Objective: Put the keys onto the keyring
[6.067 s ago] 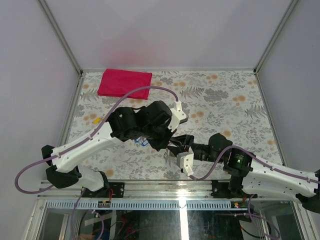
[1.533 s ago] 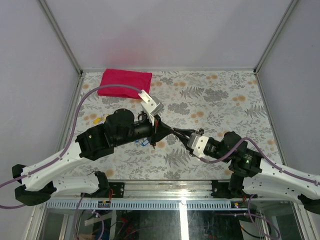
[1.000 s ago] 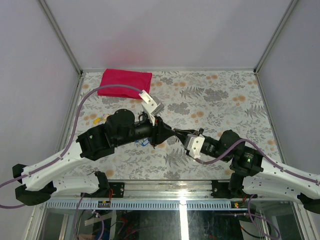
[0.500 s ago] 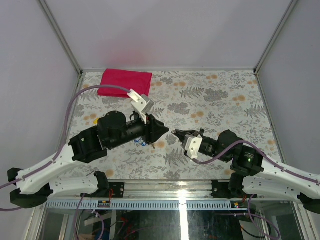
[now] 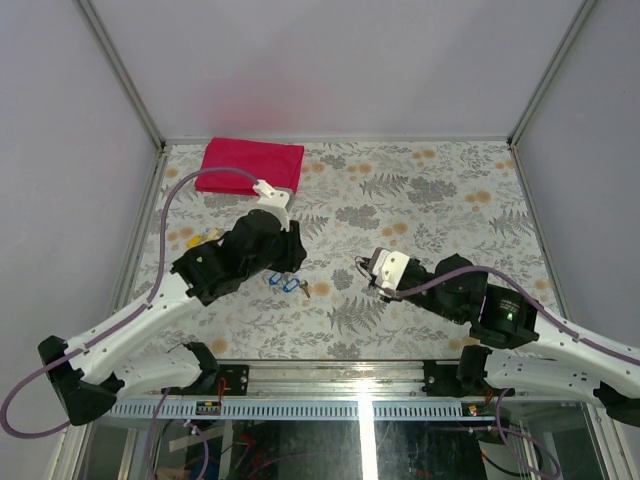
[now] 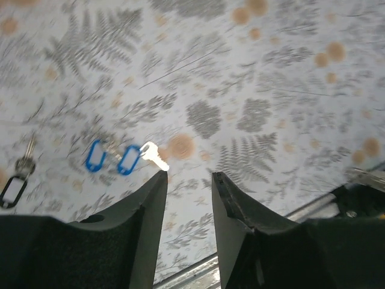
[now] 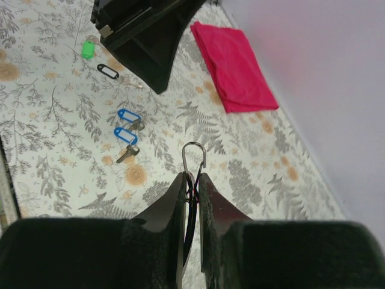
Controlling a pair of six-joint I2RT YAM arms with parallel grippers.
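Left gripper (image 6: 187,183) hangs over the table (image 5: 450,200), fingers partly apart with nothing in them. The keys (image 6: 128,160) lie flat just left of its tips, loads of free tabletop all round. Over on the right, the right gripper (image 7: 191,180) pinches the keyring (image 7: 194,155). Only the top loop shows, the rest is buried between the fingers.

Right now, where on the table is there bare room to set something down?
Free: the far right of the table, between the red cloth and the right wall, beyond the right gripper. Crowded: middle left, where the keys lie by the left gripper.
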